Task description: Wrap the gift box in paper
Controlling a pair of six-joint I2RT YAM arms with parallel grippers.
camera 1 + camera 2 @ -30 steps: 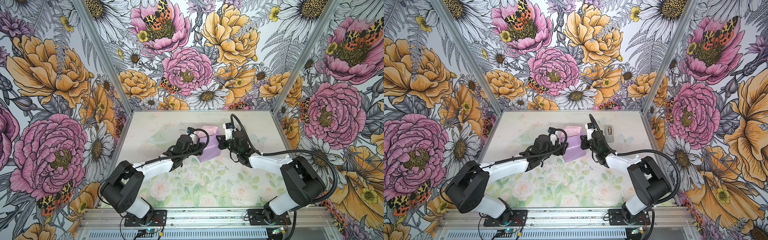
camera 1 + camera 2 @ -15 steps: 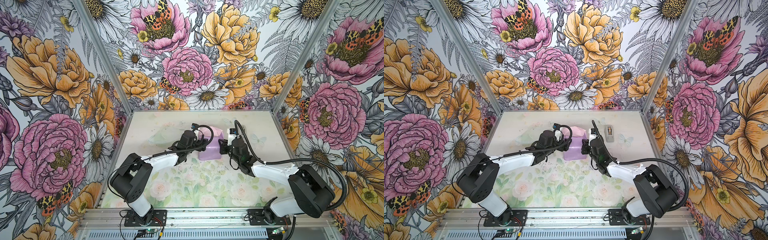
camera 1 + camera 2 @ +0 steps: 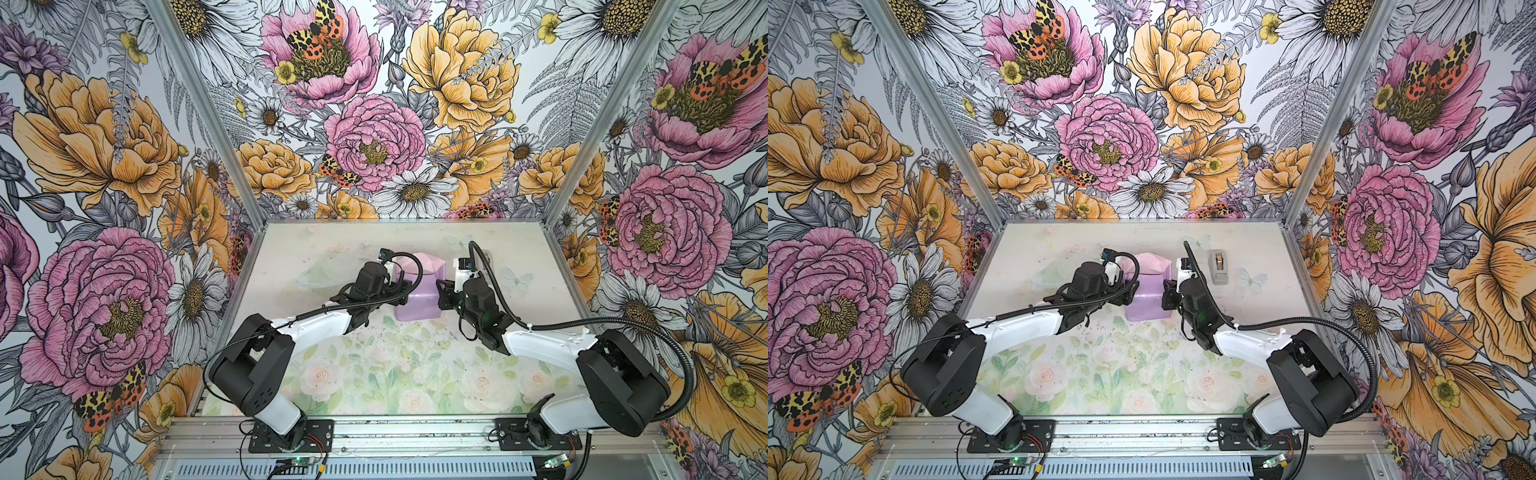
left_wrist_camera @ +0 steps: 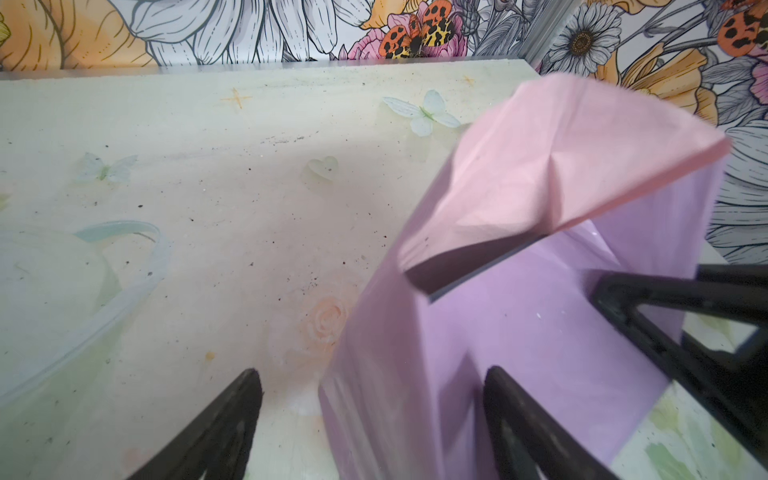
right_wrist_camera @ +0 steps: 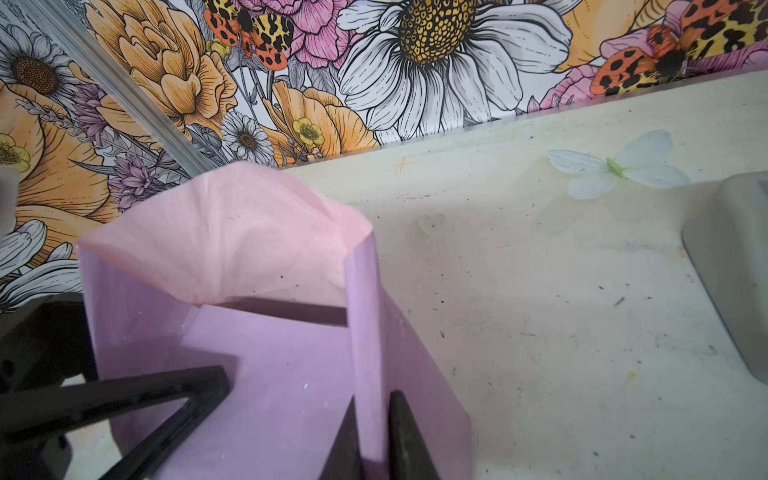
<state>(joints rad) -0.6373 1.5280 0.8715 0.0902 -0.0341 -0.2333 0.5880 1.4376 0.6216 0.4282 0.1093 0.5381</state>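
speckled tabletop; creased glossy lilac paper

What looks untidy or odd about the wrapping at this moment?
The paper is not closed at its far end: a crumpled flap stands up, pink face showing, and a dark edge of the gift box shows in the gap beneath. A ridge of paper stands pinched between the fingers of the right gripper.

Lilac-sided paper around the gift box, only a dark sliver bare; pink flap upright behind.
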